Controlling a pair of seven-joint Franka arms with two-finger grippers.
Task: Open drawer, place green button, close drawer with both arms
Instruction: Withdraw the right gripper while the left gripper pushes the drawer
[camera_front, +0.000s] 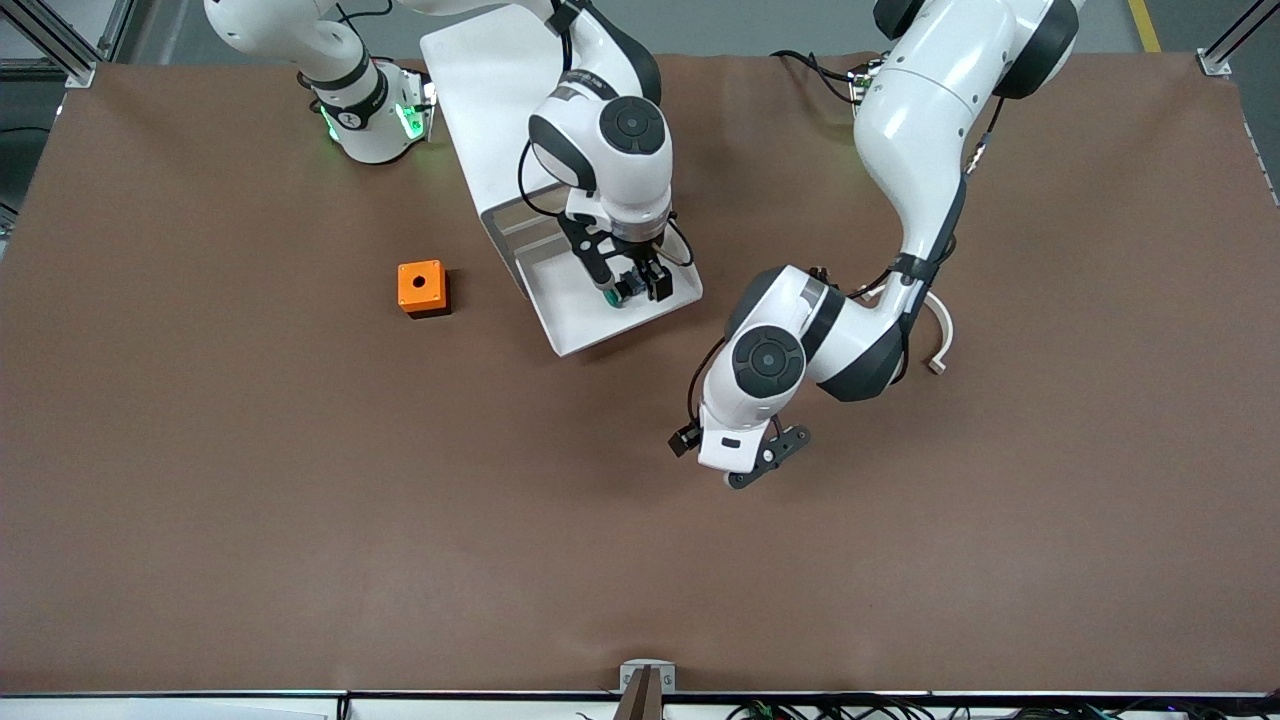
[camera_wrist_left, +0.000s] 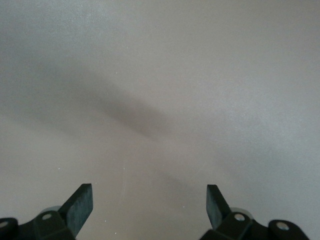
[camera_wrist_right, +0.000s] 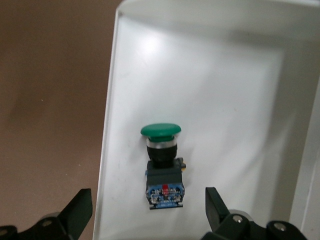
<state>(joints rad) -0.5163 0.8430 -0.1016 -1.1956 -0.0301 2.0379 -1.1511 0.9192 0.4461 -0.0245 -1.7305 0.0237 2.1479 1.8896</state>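
Button (camera_wrist_right: 161, 165) in open drawer (camera_wrist_right: 210, 90)

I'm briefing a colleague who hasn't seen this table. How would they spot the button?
Find the white cabinet at the robots' end of the table; its drawer is pulled out toward the camera. The button lies in it under the open right gripper. Its green cap and black body set it apart from the orange box on the table.

glossy white plastic drawer (camera_wrist_right: 210, 90), matt brown table (camera_front: 300, 500)
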